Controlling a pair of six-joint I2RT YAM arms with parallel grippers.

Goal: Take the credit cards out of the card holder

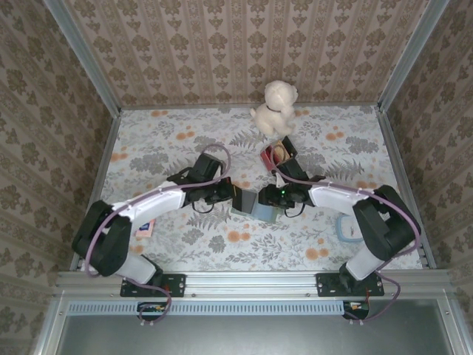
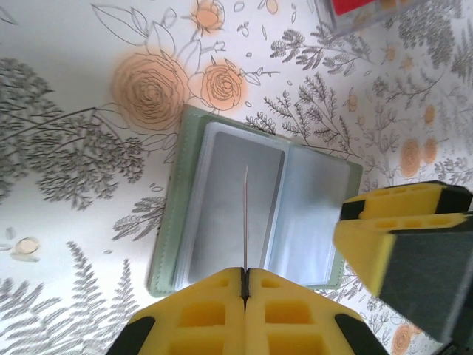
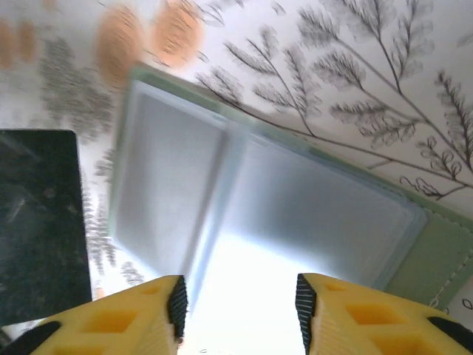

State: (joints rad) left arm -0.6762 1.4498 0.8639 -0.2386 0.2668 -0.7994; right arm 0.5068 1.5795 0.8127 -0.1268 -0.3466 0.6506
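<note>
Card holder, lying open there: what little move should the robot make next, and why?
Probably the left gripper should pull gently back: it is shut on a thin sheet, seen edge-on, perhaps a card, above the open card holder. The right gripper is open over it.

The card holder (image 2: 214,207) was sage green with pale blue panels; the surface (image 2: 59,74) was white with orange roses and grey ferns.

Card holder (image 2: 222,214): sage-green cover, matt, stitched along the edge. Inner sleeves (image 3: 295,207) are clear plastic, smooth and glossy. Left gripper (image 2: 244,275): yellow moulded plastic, matt. Table cover (image 2: 66,89): smooth printed sheet, low sheen. Toy dog (image 1: 276,103): fluffy cream plush. Front rail (image 1: 251,281) — brushed metal.
</note>
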